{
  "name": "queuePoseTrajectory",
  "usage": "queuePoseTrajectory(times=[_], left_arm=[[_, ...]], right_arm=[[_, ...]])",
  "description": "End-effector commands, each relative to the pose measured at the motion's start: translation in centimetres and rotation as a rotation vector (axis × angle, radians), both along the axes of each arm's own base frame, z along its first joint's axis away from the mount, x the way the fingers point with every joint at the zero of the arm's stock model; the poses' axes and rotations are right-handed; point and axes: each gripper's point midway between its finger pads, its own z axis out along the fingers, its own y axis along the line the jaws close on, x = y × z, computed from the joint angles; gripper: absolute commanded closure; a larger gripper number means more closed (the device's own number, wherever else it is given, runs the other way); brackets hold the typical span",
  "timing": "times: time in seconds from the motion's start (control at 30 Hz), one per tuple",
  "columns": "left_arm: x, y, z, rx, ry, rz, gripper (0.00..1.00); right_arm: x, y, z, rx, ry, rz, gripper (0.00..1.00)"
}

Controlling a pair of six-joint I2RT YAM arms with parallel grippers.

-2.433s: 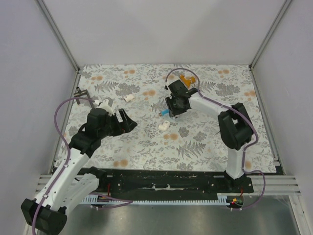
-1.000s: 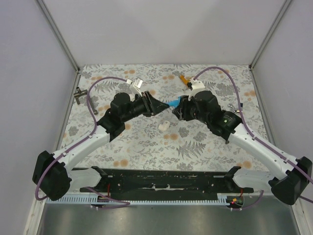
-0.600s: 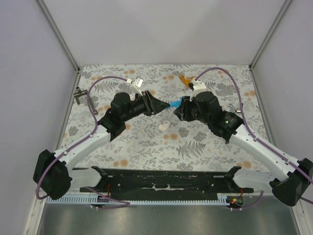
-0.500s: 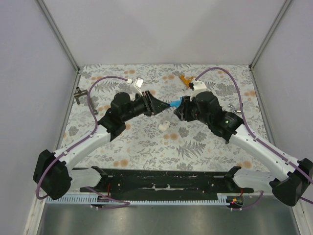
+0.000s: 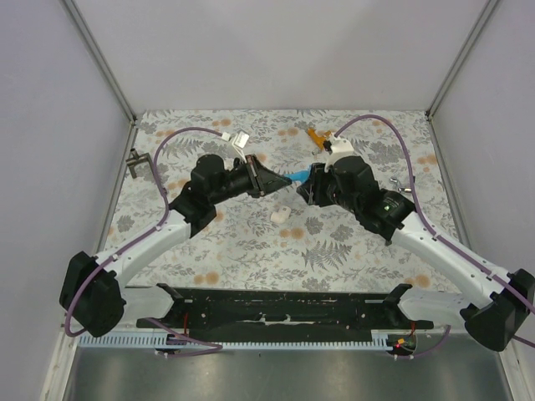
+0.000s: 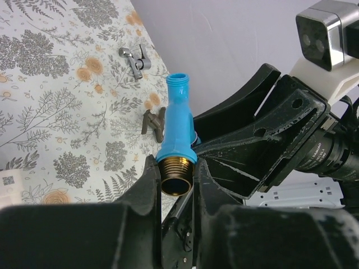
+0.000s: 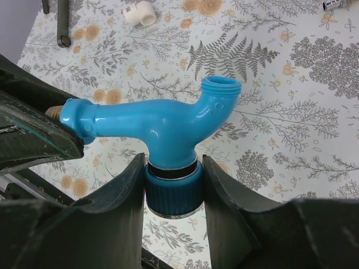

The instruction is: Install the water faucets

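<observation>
A bright blue water faucet [image 5: 298,175] hangs above the middle of the table between both arms. My right gripper [image 7: 173,168] is shut on its dark blue ribbed knob [image 7: 174,193], with the bent spout [image 7: 220,92] pointing up and away. My left gripper [image 6: 176,168] is shut on the faucet's brass threaded end [image 6: 177,178], and the blue body [image 6: 178,129] rises from between its fingers. In the top view the left gripper [image 5: 280,180] and right gripper [image 5: 308,185] meet nose to nose. The orange faucet [image 5: 316,135] lies on the table at the back, behind the right wrist.
A white stubby fitting [image 5: 281,215] lies just in front of the grippers; another one [image 7: 140,12] shows in the right wrist view. A dark metal bracket [image 5: 134,160] sits at the left edge. A silver piece [image 6: 133,59] and a dark bracket [image 6: 152,120] lie beyond the faucet.
The left arm swung in from its side and met the right one mid-table, the right one carrying the blue faucet. In the last half second the left jaws shut on its brass end.
</observation>
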Motion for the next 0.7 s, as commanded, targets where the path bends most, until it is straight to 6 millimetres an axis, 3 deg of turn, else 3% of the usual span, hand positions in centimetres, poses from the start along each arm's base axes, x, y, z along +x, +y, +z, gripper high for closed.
queuePoseTrajectory(times=[0.0,0.13,0.23,0.4,0.57,0.67], left_arm=[[0.6,0.9,2.7,-0.014,-0.12,-0.034,0.98],[0.8,2.8,3.7,-0.03,-0.194,-0.04,0.98],[0.6,4.2,5.0,-0.048,-0.265,-0.049,0.98],[-0.4,6.2,7.0,-0.081,-0.365,-0.082,0.98],[-3.2,5.9,9.1,-0.152,-0.466,-0.199,0.98],[-3.9,6.0,10.3,-0.196,-0.493,-0.211,0.98]], right_arm=[[-0.3,1.3,1.7,0.076,-0.034,0.046,0.82],[-1.8,3.1,2.5,0.135,-0.027,0.188,0.41],[-2.9,3.7,3.9,0.208,-0.021,0.295,0.17],[-3.1,3.2,7.4,0.399,-0.015,0.416,0.07],[-3.5,3.3,11.4,0.551,-0.079,0.526,0.05],[-3.5,3.3,13.2,0.595,-0.107,0.56,0.05]])
